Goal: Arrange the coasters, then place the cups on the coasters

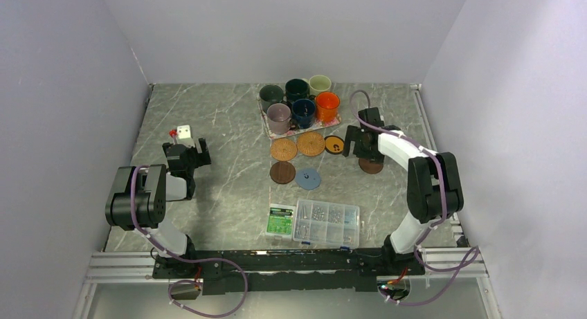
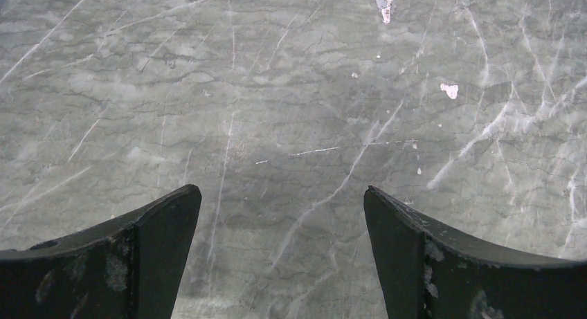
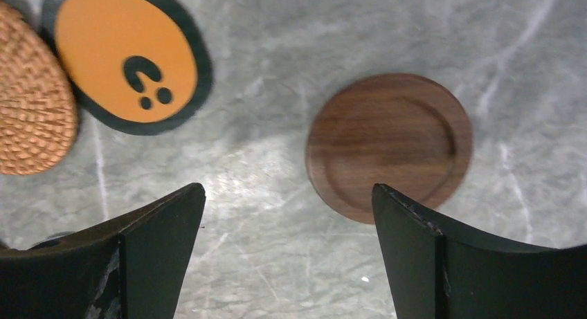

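Top external view: all six cups stand crowded on the floral tray [image 1: 266, 129] at the far middle of the marble table [image 1: 221, 201].
Cups, far row: dark grey-green cup [image 1: 271, 95] on the left, dark teal cup [image 1: 297, 89] in the middle, pale green-cream cup [image 1: 320, 84] on the right.
Cups, near row: mauve-grey cup [image 1: 279, 116], navy cup [image 1: 303, 111], orange cup [image 1: 327, 106], left to right.
Coasters by the tray: first woven tan coaster [image 1: 283, 149] and second woven tan coaster [image 1: 311, 144] lie side by side just near the tray, with the black-and-orange coaster [image 1: 334, 144] just right of them.
Coasters nearer: left dark brown coaster [image 1: 282, 172], with the light blue coaster [image 1: 309, 178] just to its right.
Last coaster: right dark brown coaster [image 3: 389, 146] lies flat on the marble, to the right of the others, below the right gripper.
Right gripper [image 3: 287, 194]: jaws spread wide, gripping nothing. The brown disc's near edge lies by the right finger's tip; contact cannot be told.
Left gripper [image 2: 282, 194]: jaws spread wide over bare marble at the left, well apart from cups and coasters.
Near middle: clear screw box [image 1: 327, 222], with a green card [image 1: 280, 220] just to its left.
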